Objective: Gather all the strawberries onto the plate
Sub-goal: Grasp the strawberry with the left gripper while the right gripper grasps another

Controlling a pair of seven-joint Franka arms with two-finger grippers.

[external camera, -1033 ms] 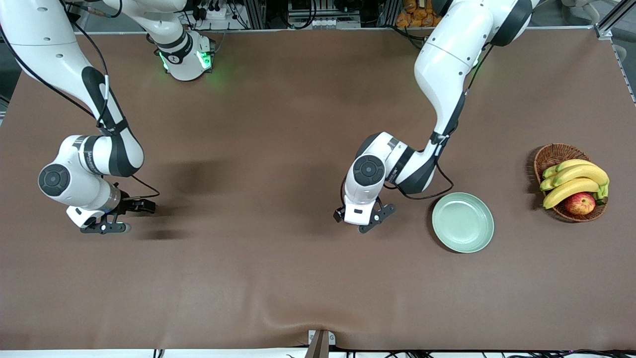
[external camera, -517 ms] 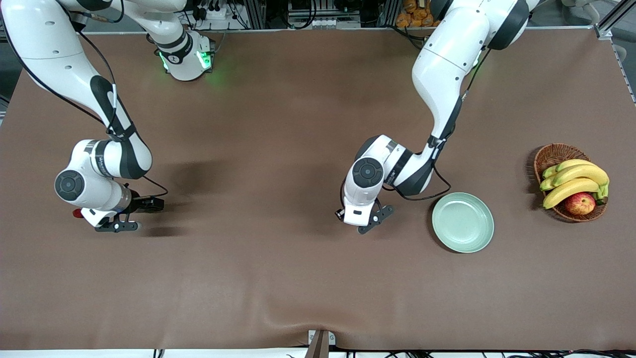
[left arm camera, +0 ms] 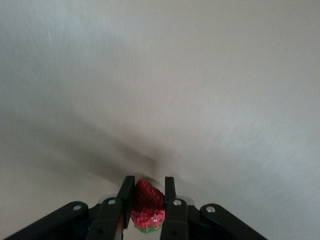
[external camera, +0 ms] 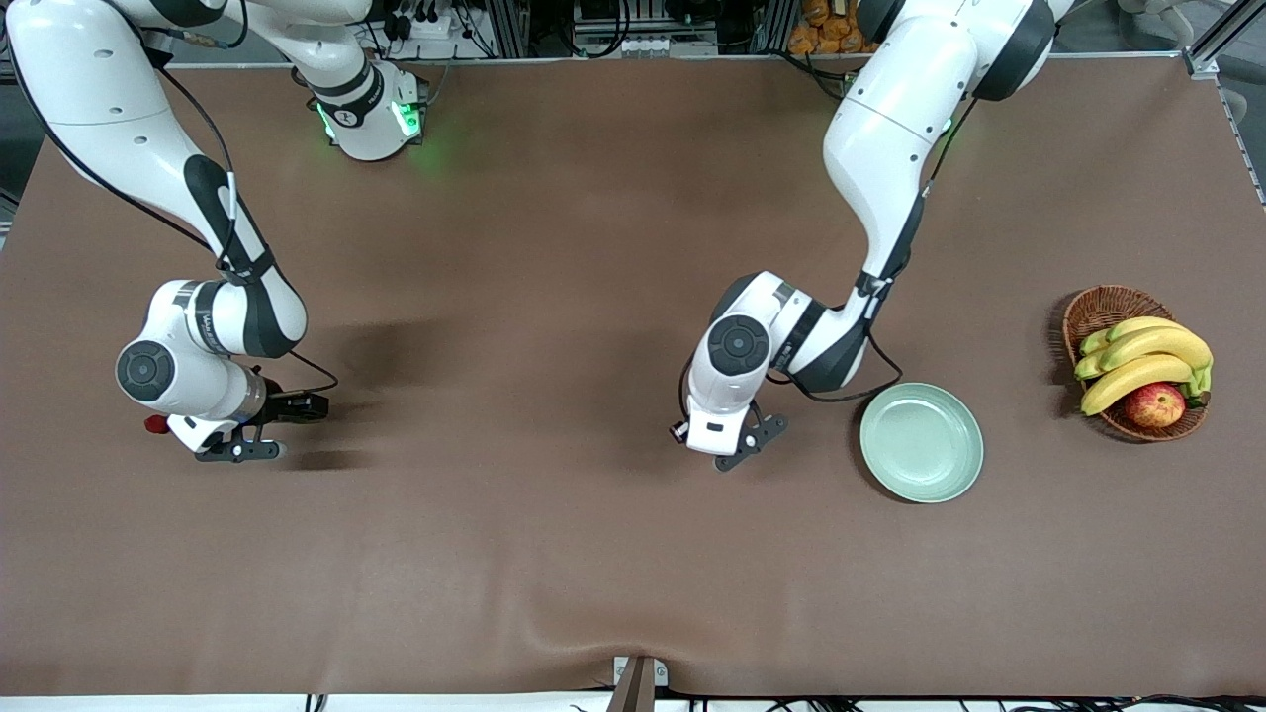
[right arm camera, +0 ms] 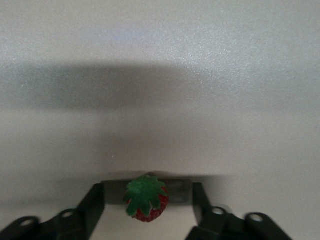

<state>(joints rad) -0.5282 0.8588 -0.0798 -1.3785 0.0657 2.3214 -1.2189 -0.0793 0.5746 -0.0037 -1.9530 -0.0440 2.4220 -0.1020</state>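
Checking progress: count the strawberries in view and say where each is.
2: one strawberry clamped in the left tool; one green-capped strawberry between the right tool's open fingers. Others may be hidden.

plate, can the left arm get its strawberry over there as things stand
Probably yes. The left gripper is shut on a strawberry, and the plate lies just beside it toward the left arm's end of the table, with only bare tablecloth between them and nothing on the plate.

no legible text, labels or numbers
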